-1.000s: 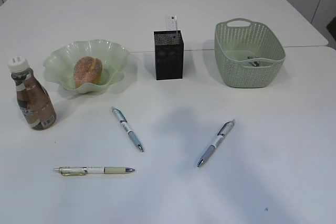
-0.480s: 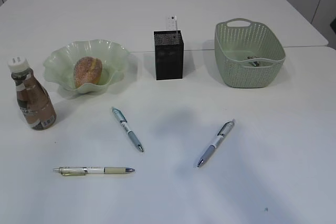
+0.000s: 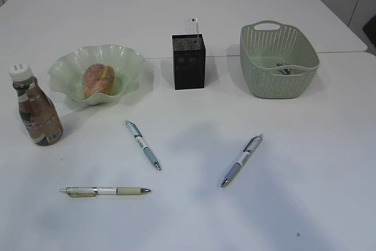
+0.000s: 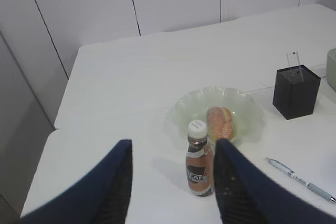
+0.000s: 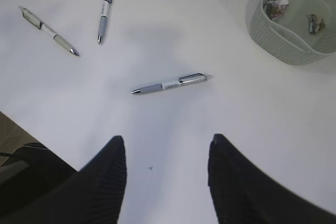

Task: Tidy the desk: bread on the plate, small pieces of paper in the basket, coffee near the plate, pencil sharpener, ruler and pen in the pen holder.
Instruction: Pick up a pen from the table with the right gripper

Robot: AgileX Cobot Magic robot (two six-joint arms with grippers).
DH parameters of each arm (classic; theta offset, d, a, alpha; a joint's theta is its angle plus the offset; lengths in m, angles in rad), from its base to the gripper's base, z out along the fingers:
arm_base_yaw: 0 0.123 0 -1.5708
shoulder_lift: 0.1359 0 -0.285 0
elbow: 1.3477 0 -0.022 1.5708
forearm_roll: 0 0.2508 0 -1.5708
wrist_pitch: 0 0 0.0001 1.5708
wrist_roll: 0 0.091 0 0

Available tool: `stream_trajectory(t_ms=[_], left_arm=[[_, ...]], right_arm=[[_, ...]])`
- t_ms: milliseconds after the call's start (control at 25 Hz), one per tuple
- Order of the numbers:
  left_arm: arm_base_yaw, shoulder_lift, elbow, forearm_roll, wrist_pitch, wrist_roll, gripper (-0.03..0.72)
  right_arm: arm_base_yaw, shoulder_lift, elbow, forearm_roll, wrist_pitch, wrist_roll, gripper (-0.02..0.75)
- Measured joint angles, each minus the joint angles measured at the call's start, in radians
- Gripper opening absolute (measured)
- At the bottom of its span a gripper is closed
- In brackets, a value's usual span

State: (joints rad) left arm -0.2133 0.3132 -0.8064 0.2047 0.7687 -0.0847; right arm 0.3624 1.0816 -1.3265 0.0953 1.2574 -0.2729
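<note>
Both grippers hang high over the desk [image 3: 188, 221] with nothing between their fingers: the left gripper [image 4: 172, 182] stands with its jaws apart above the coffee bottle [image 4: 199, 166], and the right gripper [image 5: 167, 179] is likewise spread, empty, above the blue-grey pen [image 5: 172, 83] that lies in front of the pen holder [image 3: 188, 62] and to its right. From the holder outward: the ruler [image 3: 192, 26] already stands in it, the plate [image 3: 61, 69] with the bread [image 3: 98, 80] sits to its left, the coffee further left beside that plate, the basket [image 3: 279, 83] with paper scraps [image 5: 275, 8] to its right. Three pens remain loose (the teal-tipped pen [image 3: 142, 144] and the olive-grip pen [image 3: 104, 191] lie in front and to the left of the holder). The likely trouble is a thin pen flat on a slick top: a descent slightly off its axis could roll or skate it away, and a pen carried at a slant may catch the holder's rim or tip the light mesh box. The left arm, dropping, could also knock the bottle over. Against the earlier frames nothing on the desk has shifted; only the faint shadow in front of the holder has thinned.
</note>
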Motion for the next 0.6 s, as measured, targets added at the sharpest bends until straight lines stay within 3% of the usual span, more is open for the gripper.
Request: stream_trajectory(t_ms=[320, 600], left_arm=[[0.0, -0.156, 0.205, 0.029, -0.045, 0.0, 0.348], [0.0, -0.163, 0.25, -0.011, 0.013, 0.0, 0.348]], right_arm=[[0.0, 0.0, 0.0, 0.02, 0.002, 0.036, 0.406], [0.0, 0.0, 0.0, 0.02, 0.002, 0.148, 0.421]])
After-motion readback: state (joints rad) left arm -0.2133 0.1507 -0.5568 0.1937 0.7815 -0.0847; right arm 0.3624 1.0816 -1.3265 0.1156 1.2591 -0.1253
